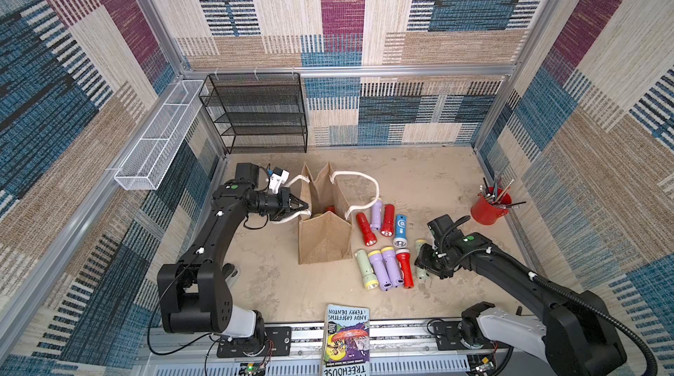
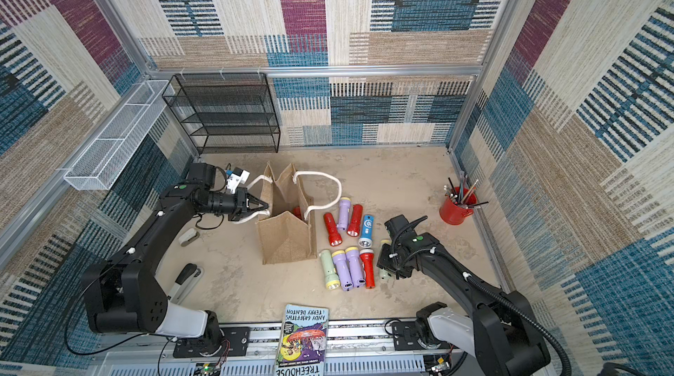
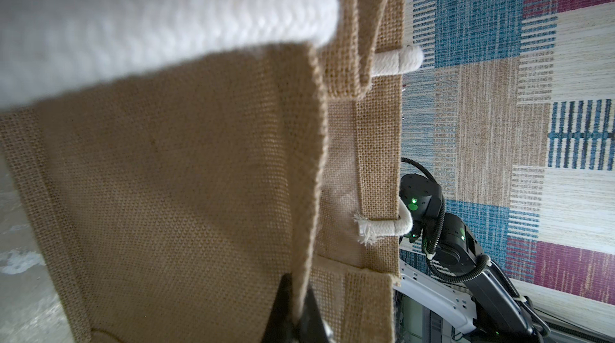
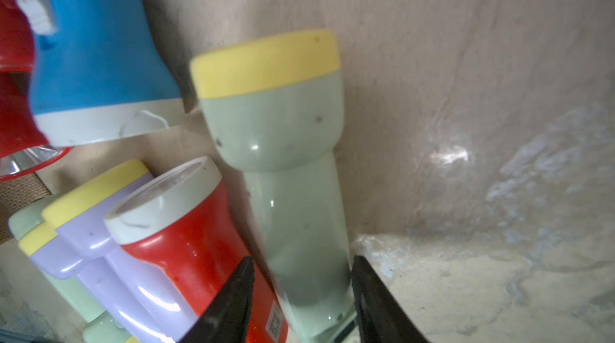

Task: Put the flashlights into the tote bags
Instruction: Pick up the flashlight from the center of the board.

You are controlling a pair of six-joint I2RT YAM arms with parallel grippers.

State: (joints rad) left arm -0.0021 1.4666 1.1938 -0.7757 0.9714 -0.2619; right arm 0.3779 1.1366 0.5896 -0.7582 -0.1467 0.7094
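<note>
Mottled beige tabletop (image 1: 419, 181), boxed in by walls (image 1: 343, 9) of patchwork carpet weave on aluminium rails. The tote bag (image 1: 324, 239) stands open mid-table, with the left gripper (image 3: 298, 288) clamped tight on its burlap rim. The flashlights (image 1: 390, 264) lie in two loose rows just right of the bag. The right gripper (image 4: 301, 264) straddles the handle of the outermost pale green flashlight (image 4: 293, 191), fingers part-way apart. They are not pressing it. In both top views that flashlight is mostly hidden under the wrist. Something red (image 1: 330, 209) glimpsed inside the bag, unclear. A book (image 1: 346, 337) is cut off at the near edge. A white rope handle (image 3: 149, 25) blocks much of the left wrist view.
</note>
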